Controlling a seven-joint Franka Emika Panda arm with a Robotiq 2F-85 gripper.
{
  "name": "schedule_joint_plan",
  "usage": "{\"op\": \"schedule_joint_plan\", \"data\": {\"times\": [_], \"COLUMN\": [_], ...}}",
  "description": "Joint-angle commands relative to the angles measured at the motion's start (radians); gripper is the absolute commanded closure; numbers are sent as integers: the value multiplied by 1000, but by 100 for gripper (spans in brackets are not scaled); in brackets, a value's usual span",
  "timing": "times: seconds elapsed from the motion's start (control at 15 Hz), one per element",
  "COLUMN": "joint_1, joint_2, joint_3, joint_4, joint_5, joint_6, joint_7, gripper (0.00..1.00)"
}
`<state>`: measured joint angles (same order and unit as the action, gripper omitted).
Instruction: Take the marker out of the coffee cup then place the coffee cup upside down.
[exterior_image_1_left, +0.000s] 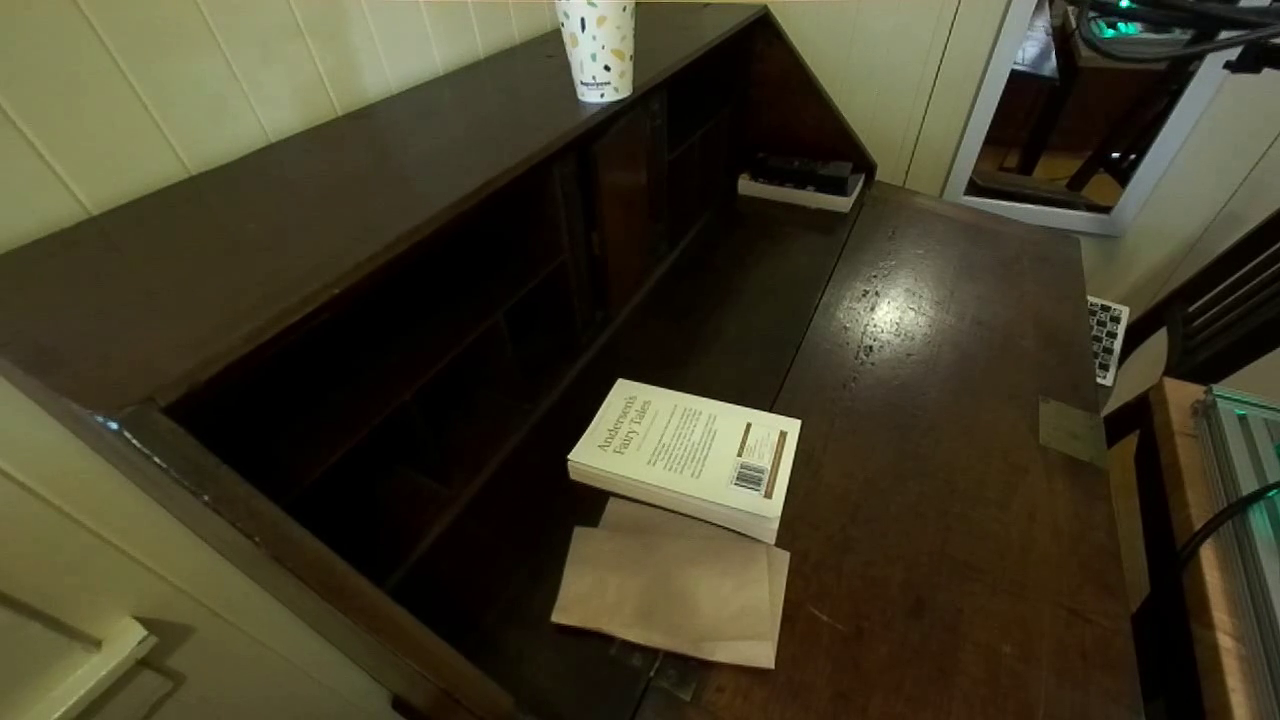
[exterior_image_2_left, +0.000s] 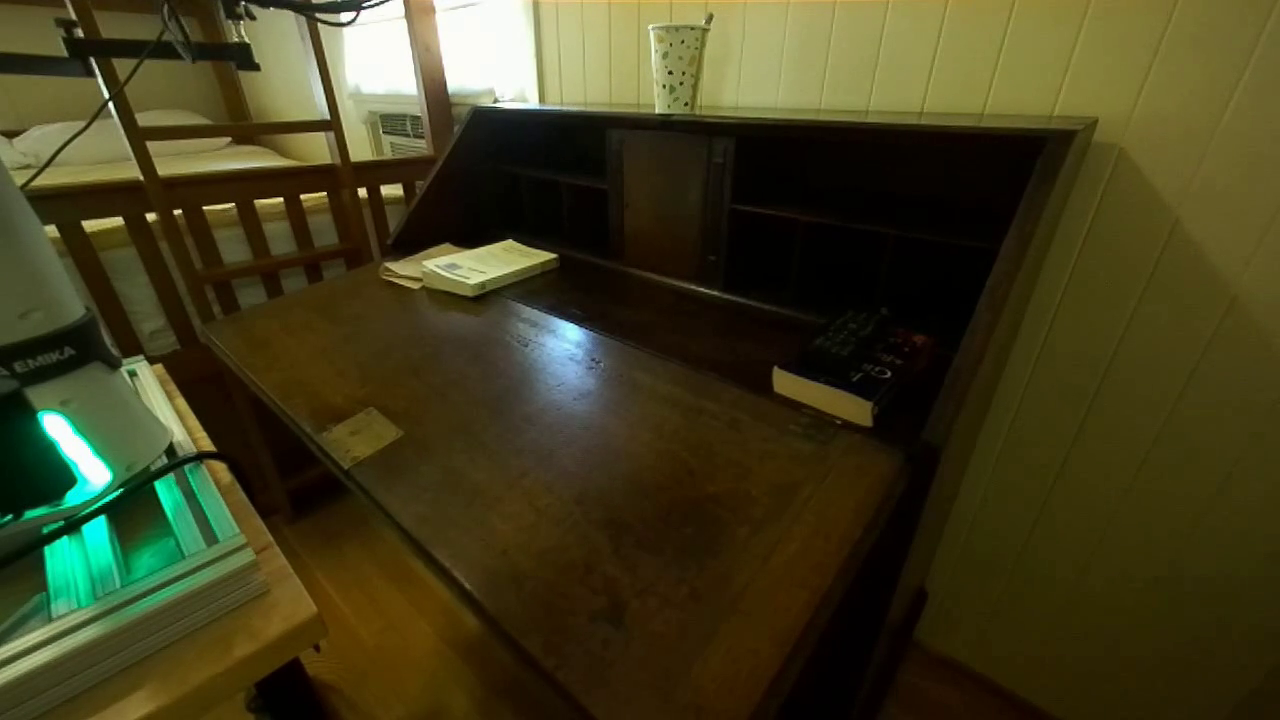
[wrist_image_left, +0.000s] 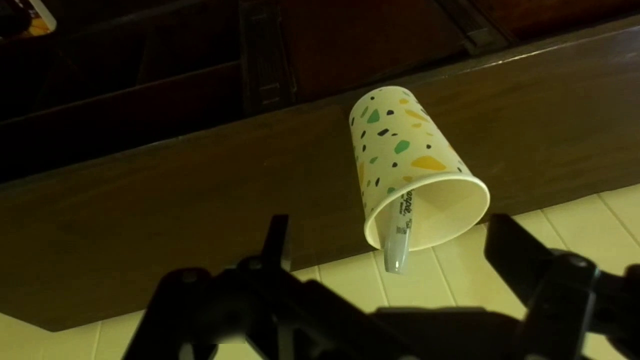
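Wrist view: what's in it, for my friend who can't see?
A speckled white cup with a marker sticking out. The picture is upside down, but really the cup stands upright on top of a dark desk, by a pale wall. The open gripper shows at the bottom.

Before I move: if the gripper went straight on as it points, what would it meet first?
Likely the protruding end of the Sharpie marker, seen between the fingers of the open gripper, then the rim of the speckled coffee cup; depth is unclear.

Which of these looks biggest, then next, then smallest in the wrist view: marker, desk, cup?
1. Desk, though only part of it shows
2. Cup
3. Marker, partly hidden
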<state>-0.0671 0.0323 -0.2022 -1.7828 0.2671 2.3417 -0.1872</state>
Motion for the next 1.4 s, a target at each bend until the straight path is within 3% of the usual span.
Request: {"op": "schedule_joint_plan", "data": {"times": [0.0,1.0,1.2,1.33], "joint_1": [-25,-21,-22,-23], "joint_2": [98,341,361,372], "joint_3": [39,79,82,83], "joint_4": [121,398,426,442], "joint_5": [-13,-162,-173,-178], "joint_6": [-13,-7,-9,-12], "joint_7": [32,200,215,220], "gripper": [0,3,19,42]}}
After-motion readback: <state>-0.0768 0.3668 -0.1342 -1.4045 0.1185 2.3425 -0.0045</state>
